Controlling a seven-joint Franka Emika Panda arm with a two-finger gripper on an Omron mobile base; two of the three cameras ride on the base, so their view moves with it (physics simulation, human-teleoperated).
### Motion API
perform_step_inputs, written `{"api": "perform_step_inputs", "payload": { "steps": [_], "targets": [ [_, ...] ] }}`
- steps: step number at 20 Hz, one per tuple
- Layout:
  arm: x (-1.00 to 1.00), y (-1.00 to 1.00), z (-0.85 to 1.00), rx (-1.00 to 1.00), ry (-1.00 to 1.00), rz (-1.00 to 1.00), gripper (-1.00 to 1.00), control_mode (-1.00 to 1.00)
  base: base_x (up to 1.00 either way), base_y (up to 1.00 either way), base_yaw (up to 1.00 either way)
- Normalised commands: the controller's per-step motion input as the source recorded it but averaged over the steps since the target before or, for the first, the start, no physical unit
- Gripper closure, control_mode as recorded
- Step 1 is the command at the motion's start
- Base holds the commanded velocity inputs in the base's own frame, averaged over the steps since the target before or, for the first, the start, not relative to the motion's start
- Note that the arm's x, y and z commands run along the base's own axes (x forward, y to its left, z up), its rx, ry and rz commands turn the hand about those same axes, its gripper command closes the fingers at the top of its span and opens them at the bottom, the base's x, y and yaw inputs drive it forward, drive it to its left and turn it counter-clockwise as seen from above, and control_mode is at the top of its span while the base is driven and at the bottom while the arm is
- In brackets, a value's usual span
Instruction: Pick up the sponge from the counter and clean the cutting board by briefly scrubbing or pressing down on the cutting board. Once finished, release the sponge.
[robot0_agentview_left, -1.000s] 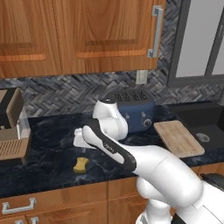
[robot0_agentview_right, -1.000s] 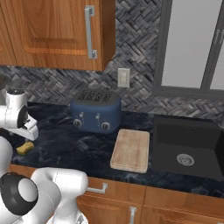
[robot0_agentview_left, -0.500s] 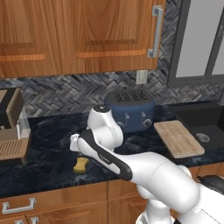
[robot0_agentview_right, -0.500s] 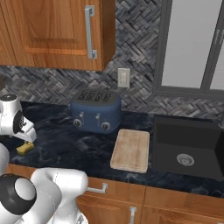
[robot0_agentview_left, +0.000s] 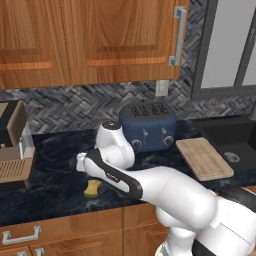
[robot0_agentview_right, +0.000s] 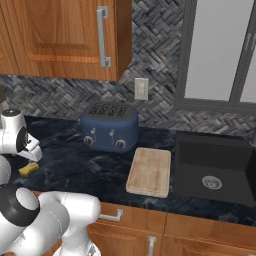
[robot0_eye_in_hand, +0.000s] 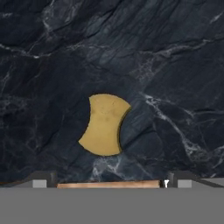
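— Near the front edge of the worktop (robot0_agentview_left: 55, 190), left of the toaster (robot0_agentview_left: 146, 125), what lies there?

— The sponge (robot0_agentview_left: 92, 188), a small yellow block with pinched sides, flat on the dark marble. In the right base view the sponge (robot0_agentview_right: 28, 169) sits at the far left, well apart from the toaster (robot0_agentview_right: 110, 126). From the hand view the sponge (robot0_eye_in_hand: 104, 124) is in the middle of the picture, on bare worktop (robot0_eye_in_hand: 175, 65), touching nothing.

— And the arm?

— Its white hand hangs just above the sponge, to the toaster's left. The gripper (robot0_eye_in_hand: 111, 181) looks straight down; its two dark tips rise at the bottom of the hand view, one on either side of the sponge's width.

— So the jaws?

— Spread wide, holding nothing. The sponge lies beyond them, not between them.

— Where is the cutting board (robot0_agentview_left: 204, 158)?

— Right of the toaster, flat on the worktop, its near corner close to the front edge. In the right base view the cutting board (robot0_agentview_right: 149, 171) lies between the toaster and the black sink (robot0_agentview_right: 212, 165), just beside the sink's rim. A coffee machine (robot0_agentview_left: 14, 148) stands far left of the toaster.
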Motion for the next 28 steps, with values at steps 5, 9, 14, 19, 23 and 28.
{"api": "perform_step_inputs", "payload": {
  "steps": [5,9,14,19,23,28],
  "targets": [
    [0.06,0.12,-0.18,-0.01,0.0,-0.01,-1.0,-1.0,0.0,0.0,0.0],
    [0.0,0.01,-0.25,0.0,0.0,-0.01,-1.0,-1.0,0.0,0.0,0.0],
    [0.0,0.01,-0.26,0.0,0.0,-0.01,-1.0,-1.0,0.0,0.0,0.0],
    [0.0,0.04,-0.27,-0.01,0.0,-0.01,-1.0,-1.0,0.0,0.0,0.0],
    [0.05,0.02,-0.1,-0.01,0.0,0.0,-1.0,-1.0,0.0,0.0,0.0],
    [0.04,0.06,-0.06,0.0,0.01,0.0,-1.0,-1.0,0.0,0.0,0.0]
  ]
}}
